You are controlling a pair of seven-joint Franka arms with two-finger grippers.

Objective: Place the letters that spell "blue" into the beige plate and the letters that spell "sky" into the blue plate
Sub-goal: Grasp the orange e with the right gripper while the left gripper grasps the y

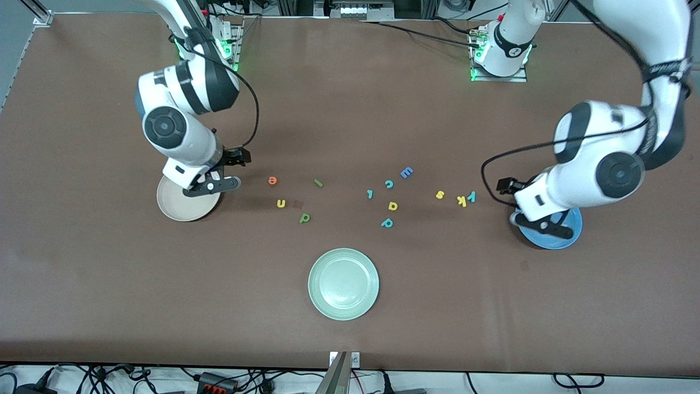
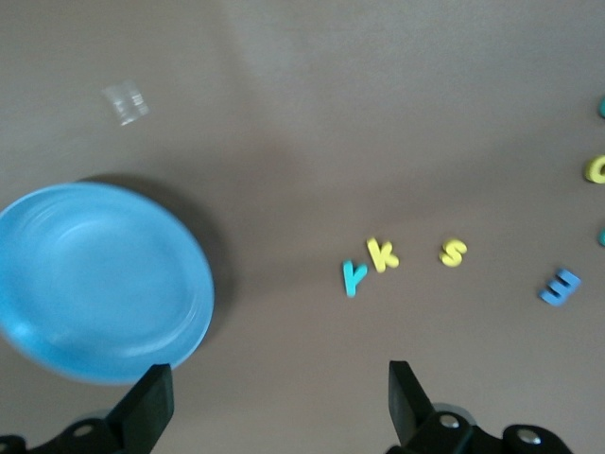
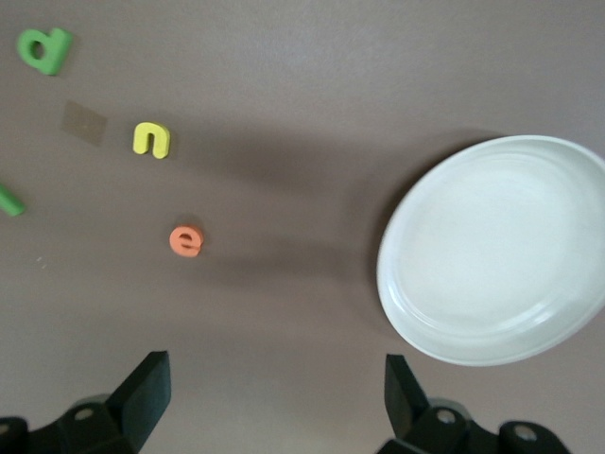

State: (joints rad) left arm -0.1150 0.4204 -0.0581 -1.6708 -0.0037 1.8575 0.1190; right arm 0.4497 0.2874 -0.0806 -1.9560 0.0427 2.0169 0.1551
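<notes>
A: At the right arm's end of the table, beige plate (image 1: 183,205), empty. Right gripper (image 1: 210,185) hangs over its edge, fingers (image 3: 142,392) spread, holding nothing.

B: Blue plate?

A: Left arm's end (image 1: 563,232), also empty. Left gripper (image 1: 538,224) over its rim, fingers (image 2: 146,407) spread wide too, nothing in them.

B: "blue" letters?

A: All loose on the table near the beige plate. Orange e (image 1: 272,180) is closest to it, yellow u (image 1: 281,203) a bit nearer the camera, green l (image 1: 318,183) further toward mid-table, green b (image 1: 304,218) nearest the camera of the four. None touching each other.

B: "sky"?

A: Near the blue plate. Teal y (image 1: 471,196) and yellow k (image 1: 462,201) just beside each other, maybe touching. Yellow s (image 1: 439,194) stands apart, toward mid-table.

B: Clutter?

A: Mid-table cluster between the two groups: blue m (image 1: 406,173), teal c (image 1: 389,184), small teal l (image 1: 370,193), yellow a (image 1: 392,206), teal p (image 1: 387,222). A green plate (image 1: 343,283) sits nearest the camera, empty. Small brown patch (image 1: 298,203) just beside the u.

B: Anything blocking?

A: Open table between each letter group and its plate. The right arm's wrist covers part of the beige plate, the left arm's part of the blue one.
</notes>
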